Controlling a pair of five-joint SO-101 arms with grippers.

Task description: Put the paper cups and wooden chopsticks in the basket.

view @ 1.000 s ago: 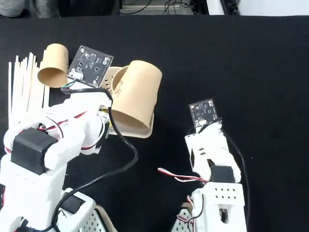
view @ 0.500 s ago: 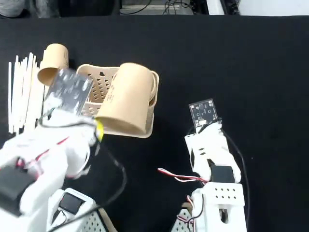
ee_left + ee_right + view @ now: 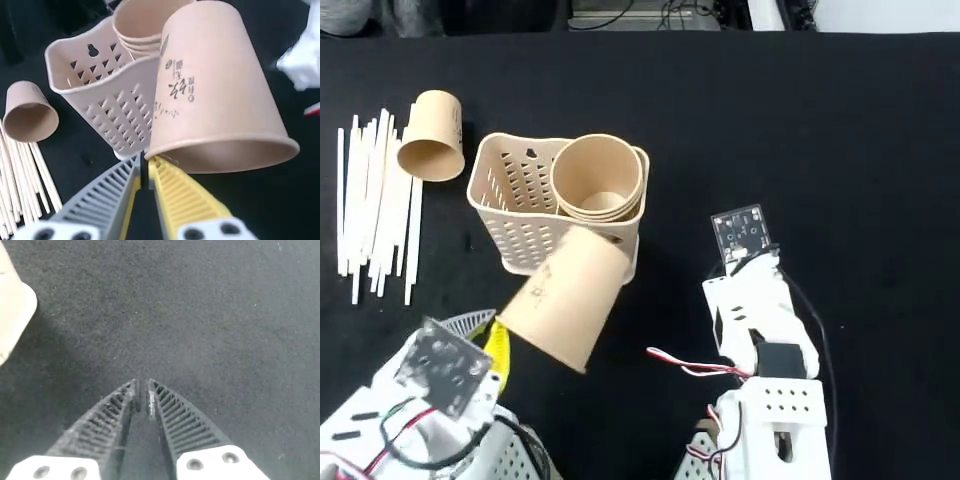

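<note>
A beige perforated basket (image 3: 520,205) stands on the black table with nested paper cups (image 3: 598,180) upright in its right end. My left gripper (image 3: 144,161) is shut on the rim of another paper cup (image 3: 215,90), which hangs tilted just in front of the basket (image 3: 100,90), mouth toward the arm. From above, this held cup (image 3: 565,300) sits near the basket's front wall. A smaller paper cup (image 3: 432,135) lies on its side to the basket's left, beside loose wooden chopsticks (image 3: 375,200). My right gripper (image 3: 143,392) is slightly open with nothing in it, low over bare table.
The right arm (image 3: 760,320) rests to the right of the basket, and a corner of the basket (image 3: 12,315) shows at the edge of its wrist view. The black table (image 3: 820,130) lies bare to the back and right. The chopsticks lie near the left edge.
The left arm has pulled back toward the table's near edge, carrying the held cup from over the basket to just in front of it. The right arm has stayed still.
</note>
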